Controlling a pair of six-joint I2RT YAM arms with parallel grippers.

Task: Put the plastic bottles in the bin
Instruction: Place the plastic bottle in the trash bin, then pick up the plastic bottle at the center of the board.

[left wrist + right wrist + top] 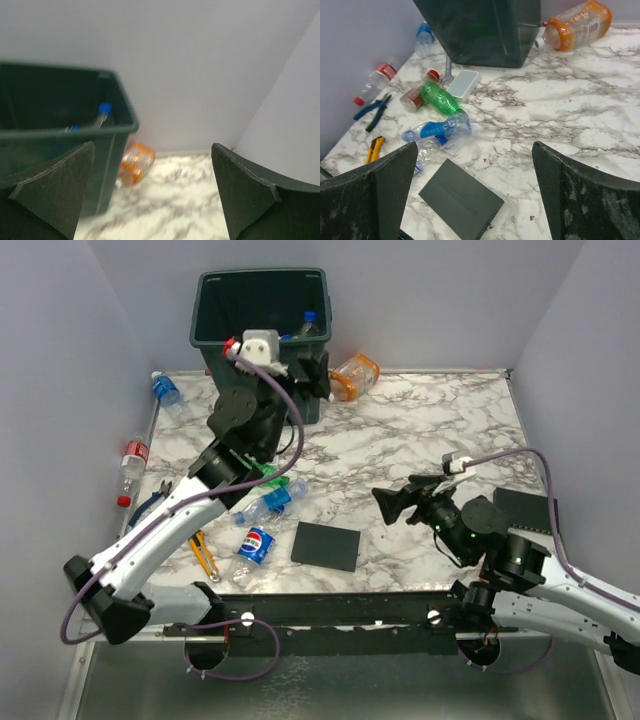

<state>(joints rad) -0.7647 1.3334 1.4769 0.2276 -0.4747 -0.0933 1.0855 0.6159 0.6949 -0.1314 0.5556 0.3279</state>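
My left claw [153,150] sits wide open and empty right at the bin [265,273] rim, so a sloppy pull-back could clip and tip it.

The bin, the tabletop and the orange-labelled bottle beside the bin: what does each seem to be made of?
Bin: dark green moulded plastic, it seems, smooth with a dull sheen and a rimmed top. Tabletop: white with grey veining, so marble or a marble-print laminate; cannot tell which. Orange-labelled bottle: thin clear plastic, glossy, see-through around its label.
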